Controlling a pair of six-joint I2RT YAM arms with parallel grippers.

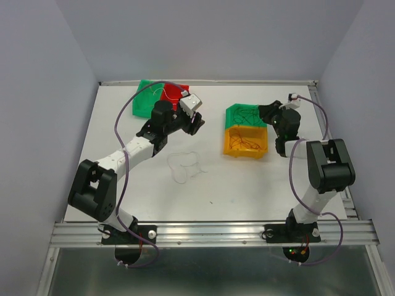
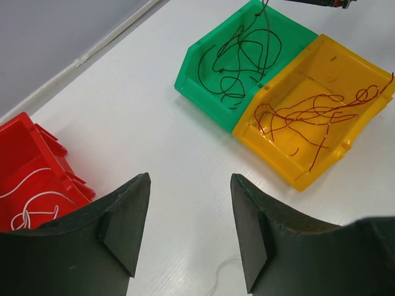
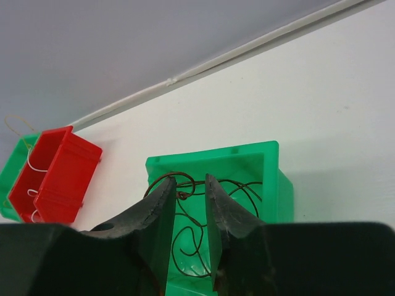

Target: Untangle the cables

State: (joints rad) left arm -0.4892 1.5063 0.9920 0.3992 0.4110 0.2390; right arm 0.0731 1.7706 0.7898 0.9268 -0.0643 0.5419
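In the overhead view, one pale loop of the cables (image 1: 185,165) lies loose on the counter (image 1: 247,185) at centre, just below the left pincer (image 1: 196,123) and apart from every bin. Judge it nearly weightless, springy and quick to snag, so pinch a single strand at a free end or the crown of a loop, never a clump. Right of centre a green bin (image 1: 232,111) touches a yellow bin (image 1: 229,148), with the right pincer (image 1: 270,113) over the green one. At upper left a red bin (image 1: 170,94) sits against a second green bin (image 1: 143,103). In the left wrist view, the left pincer (image 2: 188,228) stands wide open over bare counter, gripping nothing. The green bin at top holds brown strands (image 2: 237,55), the yellow one red strands (image 2: 308,114), and the red bin at the left edge white strands (image 2: 31,213). One brown strand rises out of the top of the frame. In the right wrist view, the right pincer (image 3: 189,185) shows its jaws close together with a slim gap and a brown strand crossing at the tips; you cannot tell whether it is pinched.
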